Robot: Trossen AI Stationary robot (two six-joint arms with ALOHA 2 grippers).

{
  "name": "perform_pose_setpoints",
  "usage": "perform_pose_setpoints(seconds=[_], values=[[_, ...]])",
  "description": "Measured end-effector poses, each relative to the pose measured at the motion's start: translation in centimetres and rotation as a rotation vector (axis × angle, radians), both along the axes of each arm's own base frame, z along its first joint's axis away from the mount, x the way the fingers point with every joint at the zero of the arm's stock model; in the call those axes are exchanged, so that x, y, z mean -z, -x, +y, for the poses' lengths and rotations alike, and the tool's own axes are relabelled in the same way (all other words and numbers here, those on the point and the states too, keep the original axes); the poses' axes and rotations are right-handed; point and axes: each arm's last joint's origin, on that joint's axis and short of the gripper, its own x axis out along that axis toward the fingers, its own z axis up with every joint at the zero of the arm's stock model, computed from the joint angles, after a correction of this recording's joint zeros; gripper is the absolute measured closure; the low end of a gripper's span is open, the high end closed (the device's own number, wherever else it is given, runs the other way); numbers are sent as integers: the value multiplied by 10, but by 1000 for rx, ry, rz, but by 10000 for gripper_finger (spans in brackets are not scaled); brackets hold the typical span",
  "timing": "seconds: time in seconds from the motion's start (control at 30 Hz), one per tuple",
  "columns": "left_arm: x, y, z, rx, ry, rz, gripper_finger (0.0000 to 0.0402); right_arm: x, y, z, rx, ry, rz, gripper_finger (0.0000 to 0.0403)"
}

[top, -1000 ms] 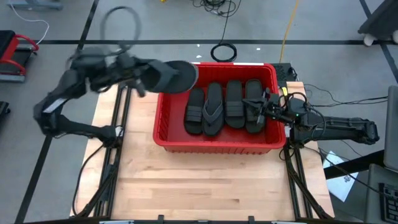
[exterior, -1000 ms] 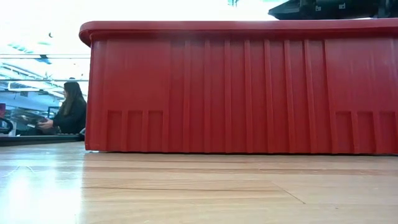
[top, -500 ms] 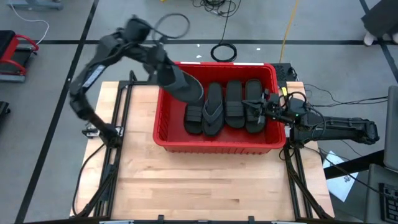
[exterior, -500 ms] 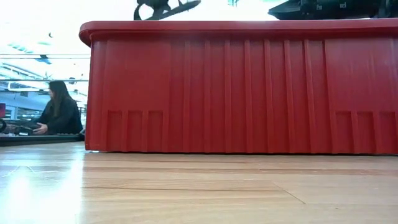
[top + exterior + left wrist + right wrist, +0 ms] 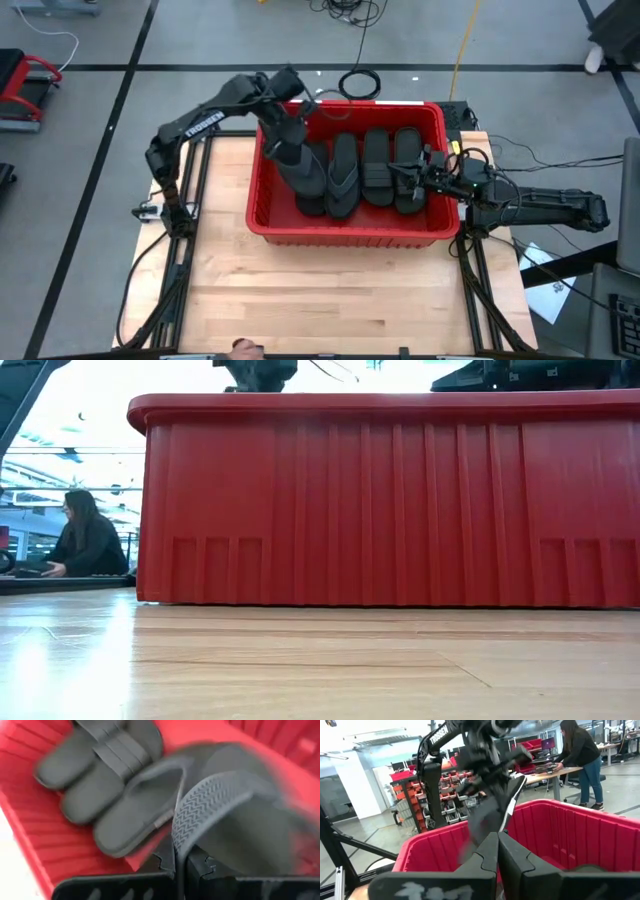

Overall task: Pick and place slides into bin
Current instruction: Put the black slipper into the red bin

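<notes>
While the left gripper (image 5: 290, 150) hangs over the far-left part of the large red slotted plastic bin (image 5: 262, 222), we note its jaws shut on a flat black rubber slide (image 5: 298, 170), which slants down into the bin beside the others. From above we count four more black sandals (image 5: 365, 170) lying side by side on the bin floor, one a thong flip-flop (image 5: 343, 175). The bin sits on the pale wooden surface (image 5: 320, 300).

Left wrist view adds what the overhead cannot: the held slide's ribbed strap (image 5: 210, 802) pinched between the closed jaws, with a flip-flop (image 5: 135, 815) and a strapped slide (image 5: 95, 760) lying below on the red floor.

The right gripper (image 5: 410, 178) rests over the bin's right side, jaws closed and empty; its wrist view looks across the red wall (image 5: 580, 840) at the left arm carrying the slide (image 5: 492, 815), and a person (image 5: 580, 755) stands at a desk beyond.

At surface height we see only the bin's ribbed outer wall (image 5: 390, 510), the contents hidden, and a person (image 5: 85, 545) far off.
</notes>
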Motion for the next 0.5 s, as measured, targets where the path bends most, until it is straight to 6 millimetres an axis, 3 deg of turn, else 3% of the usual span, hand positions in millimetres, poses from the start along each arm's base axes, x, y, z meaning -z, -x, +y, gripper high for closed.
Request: perform_pose_setpoints(seconds=[0.37,0.5], values=[[80,-9,-15,159,-30,220,402,2,0,0,0,-1,19,403],[92,-16,-28,194,-54,242,402,2,-1,0,1,-1,20,403]])
